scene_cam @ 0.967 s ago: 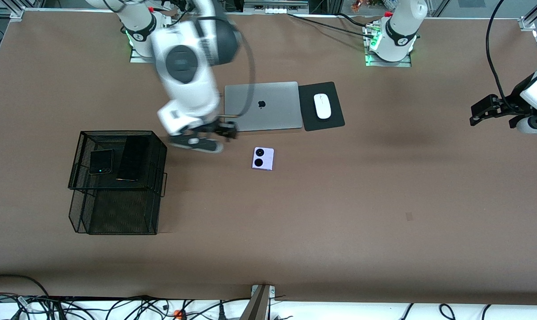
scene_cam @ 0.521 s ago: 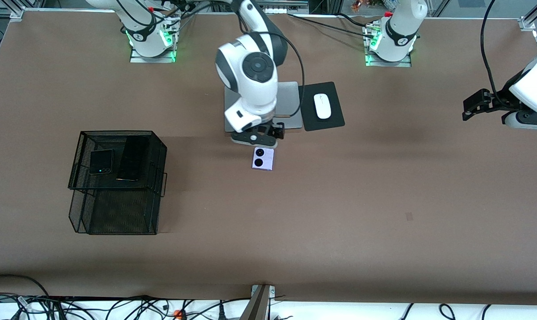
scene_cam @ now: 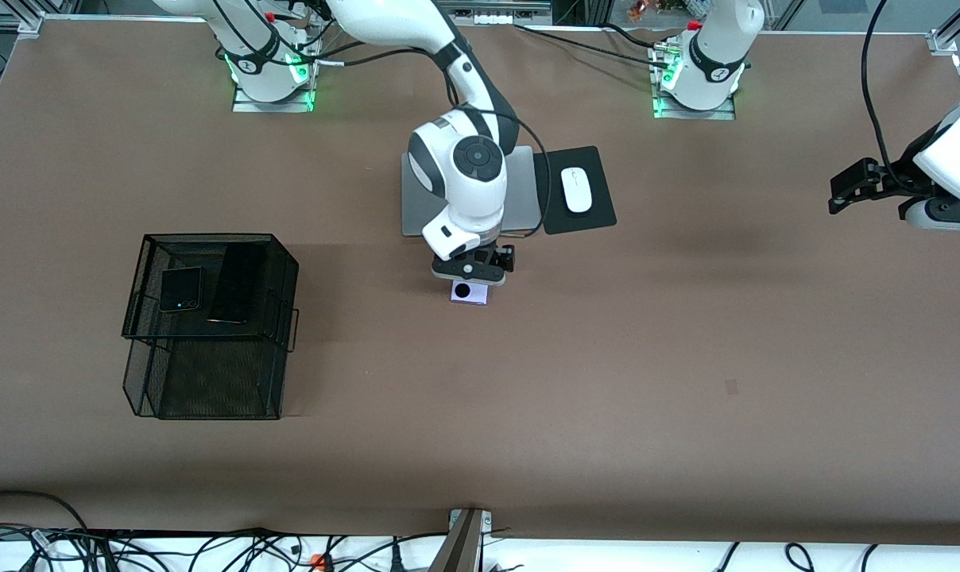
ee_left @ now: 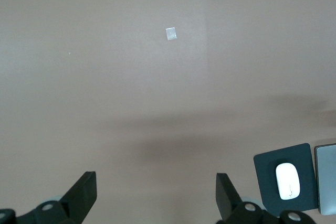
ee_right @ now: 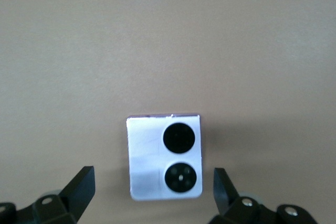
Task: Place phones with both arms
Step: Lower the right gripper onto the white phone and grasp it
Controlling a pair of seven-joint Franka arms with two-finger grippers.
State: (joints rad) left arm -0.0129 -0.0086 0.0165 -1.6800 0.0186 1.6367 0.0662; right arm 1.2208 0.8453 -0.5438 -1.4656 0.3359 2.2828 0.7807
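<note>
Swinging in from the basket's side of the table, the right gripper (scene_cam: 470,280) now hangs directly over the lavender phone (scene_cam: 469,293), covering part of it from the high camera. Its fingers (ee_right: 80,184) are spread wide and empty, and the right wrist view shows the phone (ee_right: 164,156) lying flat on the table (scene_cam: 607,357) between them, its two black lenses up, not yet touched.

That phone sits just nearer the front camera than the grey laptop (scene_cam: 416,199), with the mouse (scene_cam: 576,190) on its dark pad beside the laptop. The other two phones, the small flip phone (scene_cam: 181,289) and the long black slab (scene_cam: 238,284), already lie in the black mesh basket (scene_cam: 210,373) toward the right arm's end of the table.

The left gripper (scene_cam: 853,187) waits, released and holding nothing, over bare table at the left arm's end.

The risk I see is in the descent: the phone is thin and flat, so if the fingers come down off-centre, one tip could land on top of it or nudge it sideways rather than straddle it, and a shallow pinch on those smooth edges might slip on the lift.
</note>
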